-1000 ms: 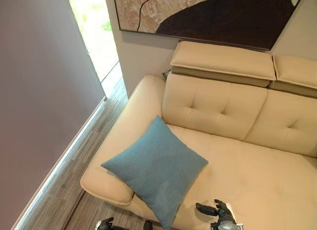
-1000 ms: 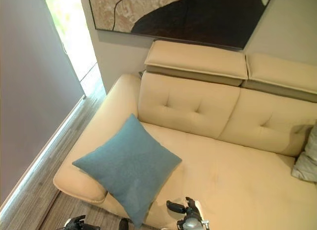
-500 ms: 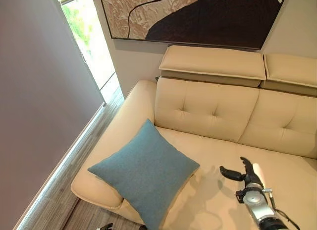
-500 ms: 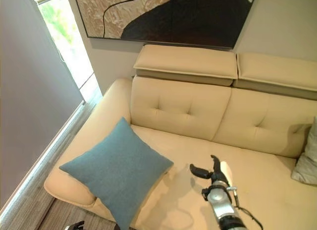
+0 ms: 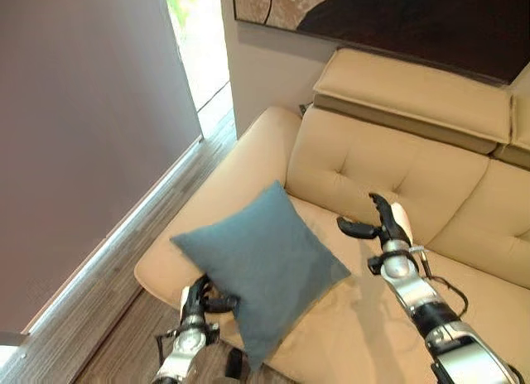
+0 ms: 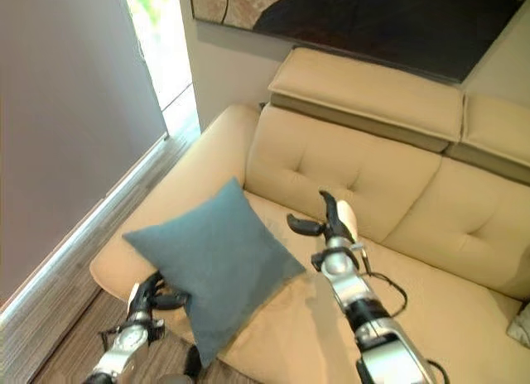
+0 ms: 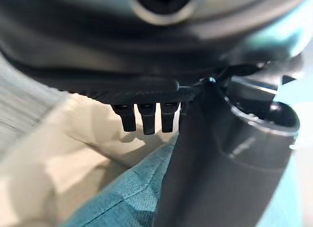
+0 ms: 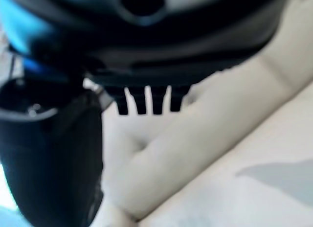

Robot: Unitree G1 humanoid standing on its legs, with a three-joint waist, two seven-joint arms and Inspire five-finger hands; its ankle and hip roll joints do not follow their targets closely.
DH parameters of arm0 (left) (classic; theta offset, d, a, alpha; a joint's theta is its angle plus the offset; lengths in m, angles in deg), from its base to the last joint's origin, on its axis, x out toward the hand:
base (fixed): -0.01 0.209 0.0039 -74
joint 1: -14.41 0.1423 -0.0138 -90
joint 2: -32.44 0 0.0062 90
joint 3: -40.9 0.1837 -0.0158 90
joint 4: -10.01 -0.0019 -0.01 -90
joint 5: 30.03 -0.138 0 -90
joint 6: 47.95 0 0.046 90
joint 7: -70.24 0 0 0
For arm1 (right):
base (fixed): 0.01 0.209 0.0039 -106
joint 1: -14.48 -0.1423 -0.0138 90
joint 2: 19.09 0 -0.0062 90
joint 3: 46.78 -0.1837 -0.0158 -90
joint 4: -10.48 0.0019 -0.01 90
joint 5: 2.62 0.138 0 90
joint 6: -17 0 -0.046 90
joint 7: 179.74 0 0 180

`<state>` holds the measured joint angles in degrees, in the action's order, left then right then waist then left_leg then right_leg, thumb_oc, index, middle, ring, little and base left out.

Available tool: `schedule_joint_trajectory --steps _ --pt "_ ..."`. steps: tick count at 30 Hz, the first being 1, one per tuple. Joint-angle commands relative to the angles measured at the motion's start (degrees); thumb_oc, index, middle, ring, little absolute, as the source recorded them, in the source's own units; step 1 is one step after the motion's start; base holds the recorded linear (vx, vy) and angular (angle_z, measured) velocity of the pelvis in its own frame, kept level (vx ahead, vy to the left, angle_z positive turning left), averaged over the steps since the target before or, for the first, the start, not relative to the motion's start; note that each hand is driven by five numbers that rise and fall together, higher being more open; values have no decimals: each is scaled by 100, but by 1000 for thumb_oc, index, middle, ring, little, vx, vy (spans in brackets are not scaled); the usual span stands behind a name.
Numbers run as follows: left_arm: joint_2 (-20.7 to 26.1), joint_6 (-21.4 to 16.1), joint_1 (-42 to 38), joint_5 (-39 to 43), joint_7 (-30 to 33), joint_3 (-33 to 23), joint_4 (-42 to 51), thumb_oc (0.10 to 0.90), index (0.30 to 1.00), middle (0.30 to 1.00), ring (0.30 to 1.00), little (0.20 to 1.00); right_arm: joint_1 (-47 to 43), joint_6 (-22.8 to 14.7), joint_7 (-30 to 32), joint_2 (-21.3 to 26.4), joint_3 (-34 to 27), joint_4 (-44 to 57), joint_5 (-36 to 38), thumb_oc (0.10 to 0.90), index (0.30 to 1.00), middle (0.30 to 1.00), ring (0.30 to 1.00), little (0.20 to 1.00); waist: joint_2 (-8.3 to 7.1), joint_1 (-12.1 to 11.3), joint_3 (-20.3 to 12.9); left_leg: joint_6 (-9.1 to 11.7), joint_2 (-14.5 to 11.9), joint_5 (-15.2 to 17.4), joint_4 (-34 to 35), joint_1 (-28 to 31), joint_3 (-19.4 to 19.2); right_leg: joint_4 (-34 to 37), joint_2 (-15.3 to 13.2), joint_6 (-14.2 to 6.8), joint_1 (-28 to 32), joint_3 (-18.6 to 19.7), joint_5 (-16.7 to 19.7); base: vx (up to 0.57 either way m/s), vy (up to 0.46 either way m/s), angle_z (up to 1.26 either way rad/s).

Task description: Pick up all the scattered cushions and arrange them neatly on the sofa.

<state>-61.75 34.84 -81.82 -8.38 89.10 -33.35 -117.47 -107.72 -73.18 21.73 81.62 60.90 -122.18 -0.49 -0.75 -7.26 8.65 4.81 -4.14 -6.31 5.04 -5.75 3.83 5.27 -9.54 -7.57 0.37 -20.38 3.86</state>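
Note:
A teal-blue square cushion (image 5: 261, 264) lies corner-on over the front left of the beige sofa (image 5: 373, 173), its lower corner hanging past the seat's front edge. My left hand (image 5: 199, 297) is at the cushion's lower left edge, fingers straight and thumb reaching toward the fabric; the left wrist view has the cushion (image 7: 127, 197) just beyond the fingers (image 7: 146, 117). My right hand (image 5: 385, 227) hovers open over the seat to the right of the cushion, thumb spread, near the tufted backrest. Its wrist view looks past straight fingers (image 8: 139, 102) at sofa leather (image 8: 205, 148).
A grey cushion's edge (image 6: 522, 322) peeks in at the far right of the seat. A grey wall (image 5: 74, 136) and bright window (image 5: 199, 36) stand left of the sofa, with a strip of wood floor (image 5: 108, 318) between. A dark painting (image 5: 414, 20) hangs above the headrests.
The camera has shifted. My left hand has risen to the cushion's lower left edge. My right hand has moved up over the seat toward the backrest. The cushion has stayed in place.

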Motion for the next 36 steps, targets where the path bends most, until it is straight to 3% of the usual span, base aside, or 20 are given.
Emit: schedule_joint_trajectory --steps 1,6,11,17,26,27,29,33,34,36 --pt "234 -684 -746 169 68 154 444 800 900 900 900 900 -1106 -527 95 282 42 -192 703 800 900 900 900 900 -148 -198 109 -44 229 446 -4 -172 -11 -30 -241 -248 -115 79 -58 -41 -27 14" --pt "321 -707 -548 261 -207 249 696 800 900 900 900 900 -1667 -634 -514 338 306 -759 1572 800 900 900 900 900 -123 -469 152 72 259 328 -4 -489 102 -27 -261 -253 -317 -31 -53 -14 -15 17" --pt "214 -638 -699 381 -241 332 55 800 900 900 900 900 -2081 -514 -918 235 898 -1184 1446 800 900 900 900 900 -105 -600 230 108 268 269 -4 -617 186 -27 -246 -228 -406 -84 -58 -6 -4 10" --pt "149 -628 -726 526 -366 474 -60 800 900 900 900 900 -2027 -501 -1115 -75 944 -1463 1625 800 900 900 900 900 -53 -735 299 127 281 208 -4 -737 295 -27 -242 -224 -470 -160 -65 -3 -2 6" --pt "6 -503 -1693 391 -282 837 -500 800 900 900 900 900 -1657 -395 -1472 -866 1994 -1200 730 800 900 900 900 900 -137 -742 429 159 258 182 -4 -747 450 -27 -195 -206 -373 -325 -136 8 -20 12" --pt "-85 -447 -2027 521 -317 909 -845 800 900 900 900 900 -1682 -288 -1557 -1075 2267 -1263 492 773 860 860 860 860 -178 -705 463 155 234 193 -4 -706 421 -27 -183 -206 -370 -273 -136 0 0 0" --pt "-196 -389 -2237 642 -344 883 -1271 800 900 900 900 900 -1602 -249 -1623 -1322 2366 -1302 491 400 300 300 300 300 -207 -645 462 147 214 208 -4 -670 371 -27 -182 -202 -373 -215 -133 -5 2 -2" --pt "-283 -374 -2475 947 -290 810 -1456 800 900 900 900 900 -1466 -178 -1712 -1556 2396 -1323 664 400 300 300 300 300 -222 -581 471 145 198 210 -4 -636 324 -27 -179 -191 -379 -176 -123 -14 4 -8" --pt "-416 -427 -2748 1169 -184 770 -1635 800 900 900 900 900 -1370 -212 -1745 -1694 2487 -1038 901 400 300 300 300 300 -267 -441 493 145 177 223 -4 -602 257 -27 -167 -184 -408 -87 -102 0 0 0" --pt "-452 -440 -2765 1227 -155 755 -1648 800 900 900 900 900 -1308 -222 -1755 -1717 2503 -921 1028 400 300 300 300 300 -278 -391 498 141 167 231 -4 -589 230 -27 -164 -182 -414 -56 -97 -29 3 -5"
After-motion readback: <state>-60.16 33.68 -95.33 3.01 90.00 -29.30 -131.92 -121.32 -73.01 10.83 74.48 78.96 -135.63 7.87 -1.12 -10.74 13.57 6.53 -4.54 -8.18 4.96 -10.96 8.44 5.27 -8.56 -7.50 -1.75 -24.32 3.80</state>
